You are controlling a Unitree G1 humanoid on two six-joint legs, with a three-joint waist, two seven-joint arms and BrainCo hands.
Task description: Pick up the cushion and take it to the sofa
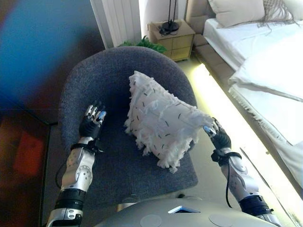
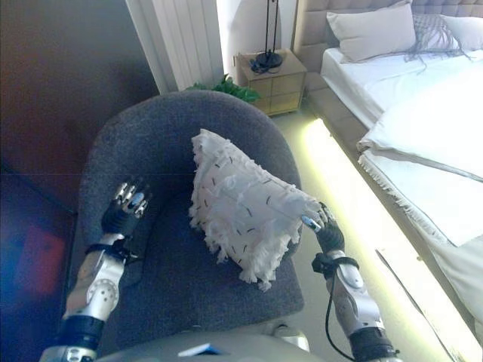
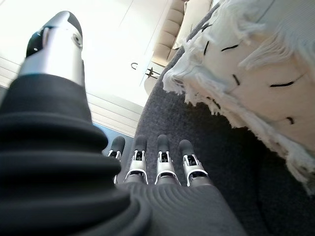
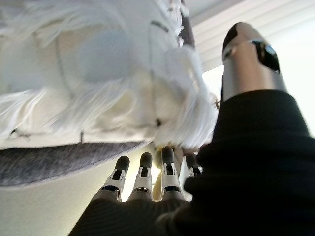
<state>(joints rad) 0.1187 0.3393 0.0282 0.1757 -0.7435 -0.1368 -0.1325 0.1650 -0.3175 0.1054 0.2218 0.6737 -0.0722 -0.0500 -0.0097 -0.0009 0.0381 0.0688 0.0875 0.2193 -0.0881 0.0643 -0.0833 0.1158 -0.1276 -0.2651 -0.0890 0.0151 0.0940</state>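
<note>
- One white fringed cushion (image 1: 163,120) with short dark dashes lies on the seat of a round grey armchair (image 1: 109,75), tilted, one corner reaching out past the seat's right edge.
- The right hand (image 1: 215,135) is at that overhanging corner, its fingers (image 4: 167,162) straight and side by side, the tips touching the cushion's fringe from below; the thumb stands apart and clamps nothing.
- The left hand (image 1: 92,120) hovers over the left part of the seat, near the cushion but apart from it.
- In the left wrist view its fingers (image 3: 162,157) are straight and relaxed in a row above the grey fabric, with the thumb lifted well away; it holds nothing.
- The cushion's near edge hangs over the dark seat in that view, fringe loose.
- Behind the chair stands a wooden nightstand (image 1: 173,40) with drawers, carrying a thin black lamp stand (image 1: 169,23).
- A green plant (image 1: 144,44) shows just behind the chair's back, beside a white curtain (image 1: 118,21).
- To the right is a bed (image 1: 265,71) with white covers and a pillow (image 1: 236,10) at its padded headboard.
- A strip of light (image 1: 218,101) glows along the bed's base, between bed and chair.
</note>
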